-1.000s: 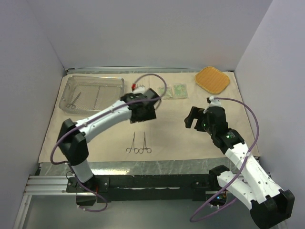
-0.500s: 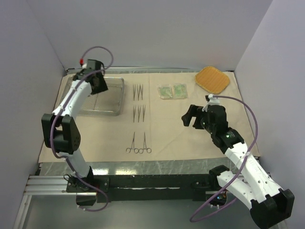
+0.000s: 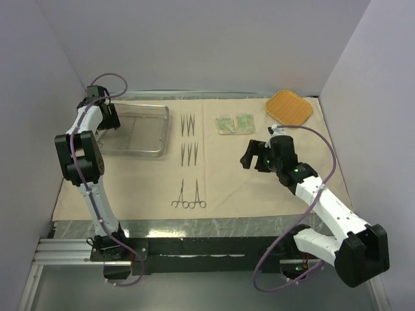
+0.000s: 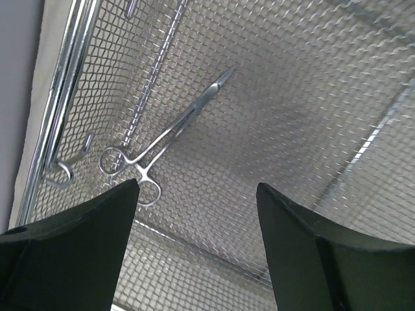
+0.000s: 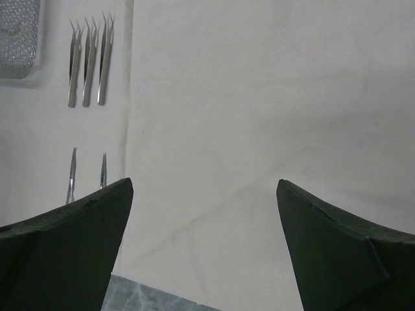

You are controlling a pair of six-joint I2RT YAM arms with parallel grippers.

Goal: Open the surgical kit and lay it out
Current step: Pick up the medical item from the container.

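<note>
The beige cloth (image 3: 227, 181) lies spread flat. The steel mesh tray (image 3: 139, 129) sits at its back left. Two groups of thin tweezers (image 3: 188, 124) (image 3: 190, 153) lie right of the tray, with two ring-handled forceps (image 3: 189, 196) nearer me. Two green-white packets (image 3: 235, 123) lie further right. My left gripper (image 3: 104, 118) hangs open over the tray's left end; in its wrist view the gripper (image 4: 198, 194) is open and empty above one more pair of forceps (image 4: 165, 139) on the mesh. My right gripper (image 3: 249, 155) (image 5: 204, 188) is open and empty above bare cloth.
The orange woven pad (image 3: 288, 108) lies at the back right corner of the cloth. The right wrist view shows tweezers (image 5: 89, 61), forceps tips (image 5: 71, 175) and the tray corner (image 5: 19, 35). Grey walls close in three sides.
My left arm swung from the middle of the cloth back to the tray's left end, uncovering the tweezers. My right gripper moved a little to the left.
</note>
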